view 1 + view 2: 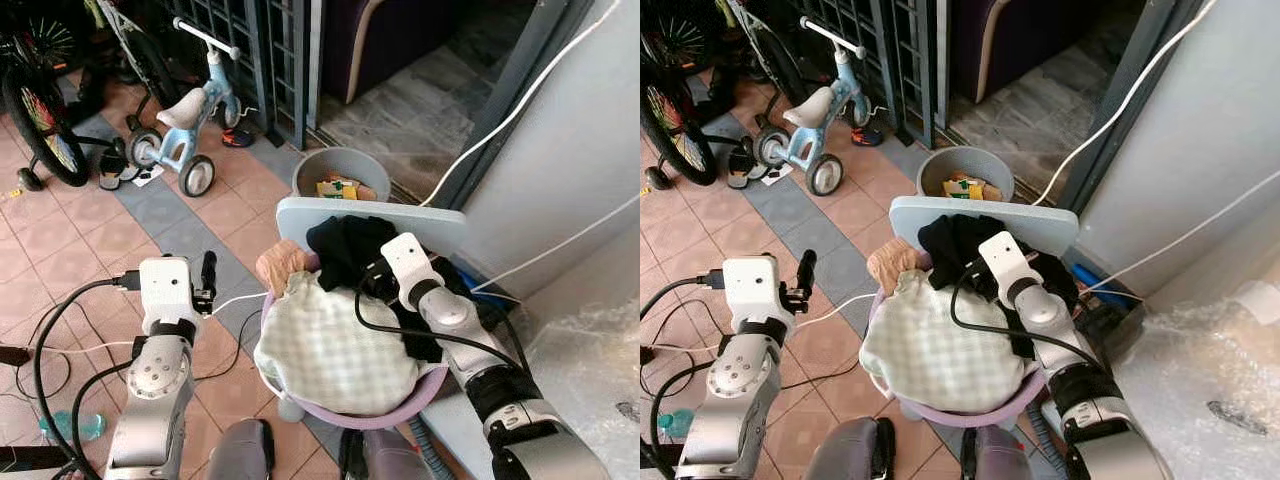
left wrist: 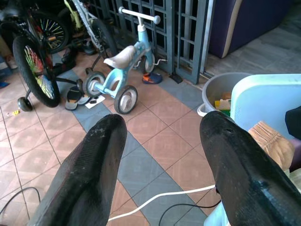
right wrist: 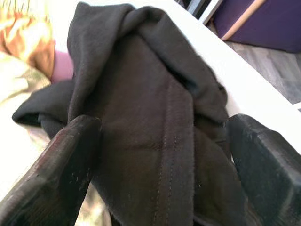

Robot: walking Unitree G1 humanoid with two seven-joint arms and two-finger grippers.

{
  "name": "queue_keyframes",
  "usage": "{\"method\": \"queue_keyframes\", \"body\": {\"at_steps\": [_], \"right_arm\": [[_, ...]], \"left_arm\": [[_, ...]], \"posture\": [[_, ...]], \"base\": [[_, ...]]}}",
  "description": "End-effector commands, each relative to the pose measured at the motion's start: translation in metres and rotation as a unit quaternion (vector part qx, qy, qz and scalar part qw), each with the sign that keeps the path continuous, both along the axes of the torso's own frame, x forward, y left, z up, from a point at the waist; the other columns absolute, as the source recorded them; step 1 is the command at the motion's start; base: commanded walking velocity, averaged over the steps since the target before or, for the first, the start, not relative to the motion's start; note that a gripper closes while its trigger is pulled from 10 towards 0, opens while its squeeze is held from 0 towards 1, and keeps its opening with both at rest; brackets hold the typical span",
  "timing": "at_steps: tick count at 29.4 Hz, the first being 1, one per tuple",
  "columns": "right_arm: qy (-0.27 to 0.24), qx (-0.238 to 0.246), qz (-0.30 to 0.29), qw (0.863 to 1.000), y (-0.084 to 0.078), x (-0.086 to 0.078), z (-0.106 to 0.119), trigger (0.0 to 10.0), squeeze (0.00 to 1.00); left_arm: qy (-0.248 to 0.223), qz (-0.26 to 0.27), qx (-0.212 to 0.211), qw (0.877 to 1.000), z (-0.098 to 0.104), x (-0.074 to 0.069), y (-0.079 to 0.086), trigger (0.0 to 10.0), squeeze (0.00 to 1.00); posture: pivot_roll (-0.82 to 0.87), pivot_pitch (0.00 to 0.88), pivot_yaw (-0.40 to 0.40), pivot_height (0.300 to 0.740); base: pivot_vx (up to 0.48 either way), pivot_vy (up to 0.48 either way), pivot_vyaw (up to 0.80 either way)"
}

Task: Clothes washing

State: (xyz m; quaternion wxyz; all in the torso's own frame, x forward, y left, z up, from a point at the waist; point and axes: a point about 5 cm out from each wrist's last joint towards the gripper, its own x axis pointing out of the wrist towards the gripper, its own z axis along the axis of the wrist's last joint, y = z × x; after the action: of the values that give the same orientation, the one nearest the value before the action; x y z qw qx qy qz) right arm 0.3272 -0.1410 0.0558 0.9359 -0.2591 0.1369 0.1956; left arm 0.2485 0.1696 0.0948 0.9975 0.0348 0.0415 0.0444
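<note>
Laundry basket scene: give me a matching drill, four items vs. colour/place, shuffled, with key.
Items:
1. black garment
2. checked cloth
3. grey tub
4. tricycle

Descriptions:
A. pale, piled on the purple basket
B. light blue, on the tiles by the gate
C. dark, between the open fingers of the right end effector
D. on the floor behind the basket, holding cartons

Pairs: 1-C, 2-A, 3-D, 4-B
</note>
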Motion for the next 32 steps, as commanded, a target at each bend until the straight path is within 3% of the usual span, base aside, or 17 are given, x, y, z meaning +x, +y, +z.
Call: {"method": "queue_keyframes", "body": {"at_steps": [1, 4, 5, 6, 7, 32], "right_arm": [[0.005, -0.023, 0.009, 1.0, -0.001, -0.002, -0.005, 10.0, 0.0], [0.032, -0.106, 0.022, 0.994, -0.006, -0.006, -0.02, 10.0, 0.0], [0.037, -0.108, 0.016, 0.993, -0.008, -0.006, -0.022, 8.6, 0.0], [0.039, -0.109, 0.012, 0.993, -0.009, -0.006, -0.023, 5.0, 0.0], [0.039, -0.11, 0.009, 0.993, -0.01, -0.006, -0.024, 0.0, 0.0], [0.048, -0.108, -0.023, 0.993, -0.026, -0.011, -0.033, 0.0, 0.0]], "left_arm": [[0.002, 0.002, 0.004, 1.0, 0.001, -0.002, 0.001, 10.0, 0.0], [0.003, -0.002, 0.005, 1.0, 0.002, -0.002, -0.001, 10.0, 0.0], [0.003, -0.003, 0.006, 1.0, 0.002, -0.002, -0.001, 10.0, 0.0], [0.004, -0.003, 0.006, 1.0, 0.002, -0.002, -0.001, 10.0, 0.0], [0.004, -0.002, 0.006, 1.0, 0.002, -0.002, 0.0, 10.0, 0.0], [0.003, 0.002, 0.005, 1.0, 0.003, 0.006, -0.003, 10.0, 0.0]], "posture": [[0.16, 0.211, -0.008, 0.74], [0.16, 0.21, -0.005, 0.74], [0.17, 0.209, -0.005, 0.74], [0.17, 0.209, -0.004, 0.74], [0.17, 0.209, -0.004, 0.74], [0.14, 0.202, -0.014, 0.74]], "base": [[0.0, 0.0, 0.0], [0.0, 0.0, 0.0], [0.0, 0.0, 0.0], [0.0, 0.0, 0.0], [0.0, 0.0, 0.0], [0.0, 0.0, 0.0]]}}
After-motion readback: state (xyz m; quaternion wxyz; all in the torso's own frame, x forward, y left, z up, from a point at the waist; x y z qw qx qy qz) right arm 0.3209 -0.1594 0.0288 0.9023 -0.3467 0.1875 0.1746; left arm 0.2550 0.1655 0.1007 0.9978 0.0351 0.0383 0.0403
